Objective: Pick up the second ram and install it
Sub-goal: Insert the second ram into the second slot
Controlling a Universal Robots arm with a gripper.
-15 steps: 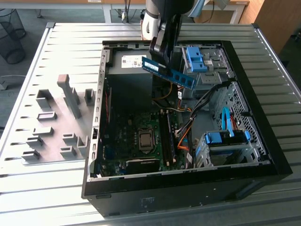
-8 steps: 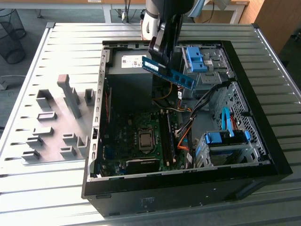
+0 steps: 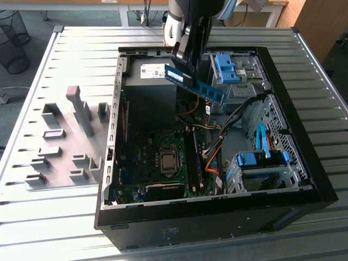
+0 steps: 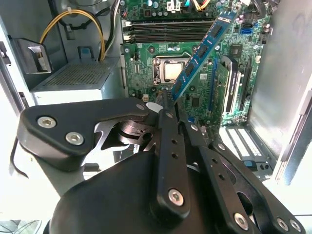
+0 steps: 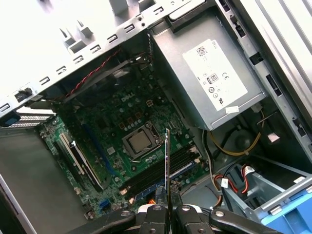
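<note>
The pincer (image 3: 184, 61) is closed on the ram (image 3: 194, 84), holding it in the air above the open case (image 3: 304, 163) in the upper centre of the exterior view. The ram is clamped near its middle; one end slopes down toward the exterior view's right, just beside the blue clip (image 3: 227, 67) at the drive bay.

In the second wrist view the ram (image 4: 202, 51) extends from the fingers (image 4: 168, 126) diagonally toward the upper right of the frame, over the motherboard (image 4: 146, 68) and beside the CPU socket (image 4: 170, 70). In the first wrist view the ram (image 5: 166, 170) appears edge-on as a thin vertical strip rising from the pincer (image 5: 167, 210) at the lower centre, over the memory slots (image 5: 161, 170). The power supply (image 5: 214, 78) occupies the upper right of that frame.

Grey holder blocks (image 3: 65, 147) stand on the bench (image 3: 32, 206) at the left of the exterior view.
</note>
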